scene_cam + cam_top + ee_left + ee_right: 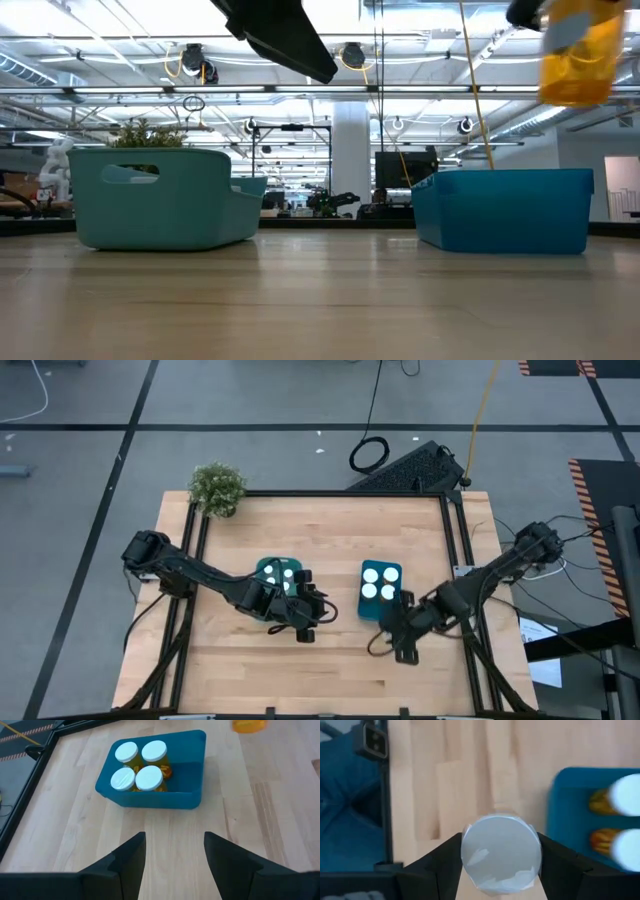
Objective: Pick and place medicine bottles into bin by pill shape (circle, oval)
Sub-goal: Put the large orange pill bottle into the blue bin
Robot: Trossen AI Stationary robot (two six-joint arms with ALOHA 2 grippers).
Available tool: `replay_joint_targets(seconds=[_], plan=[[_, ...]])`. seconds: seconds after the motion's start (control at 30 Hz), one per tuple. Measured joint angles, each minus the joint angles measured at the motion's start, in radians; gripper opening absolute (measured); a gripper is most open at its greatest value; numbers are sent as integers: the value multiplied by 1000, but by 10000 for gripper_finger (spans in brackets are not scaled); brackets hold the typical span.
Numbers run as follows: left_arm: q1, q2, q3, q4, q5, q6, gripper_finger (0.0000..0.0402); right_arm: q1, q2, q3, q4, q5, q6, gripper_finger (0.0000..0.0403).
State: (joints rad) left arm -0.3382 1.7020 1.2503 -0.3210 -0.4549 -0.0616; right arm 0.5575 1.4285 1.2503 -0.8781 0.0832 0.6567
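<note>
The right gripper (500,865) has its fingers closed on a medicine bottle (501,854), one dark finger on each side of the round white cap. In the low view this bottle (582,52) hangs in the air with its orange body well above the table (330,530). From above, the right gripper (398,628) is over the wood just beside the front edge of the blue bin (380,589), toward the table's front right part.

The blue bin stands right of the table's middle and holds four bottles with white caps (136,765), standing upright close together in one half of the bin.

The left gripper (175,852) has its jaws partly open and holds nothing; bare wood shows between the two fingers. In the high view it (300,612) is at the right edge of the teal bin (272,570), which stands left of the middle and contains white-capped bottles too.

A small green plant (217,488) sits at the table's back left corner.
</note>
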Motion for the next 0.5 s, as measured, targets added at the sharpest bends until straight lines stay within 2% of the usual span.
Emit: replay_joint_targets(seconds=[0.5], plan=[[0,0,0,-1,2,-2,202,-216,-62,0,-132,-9,-147,211]])
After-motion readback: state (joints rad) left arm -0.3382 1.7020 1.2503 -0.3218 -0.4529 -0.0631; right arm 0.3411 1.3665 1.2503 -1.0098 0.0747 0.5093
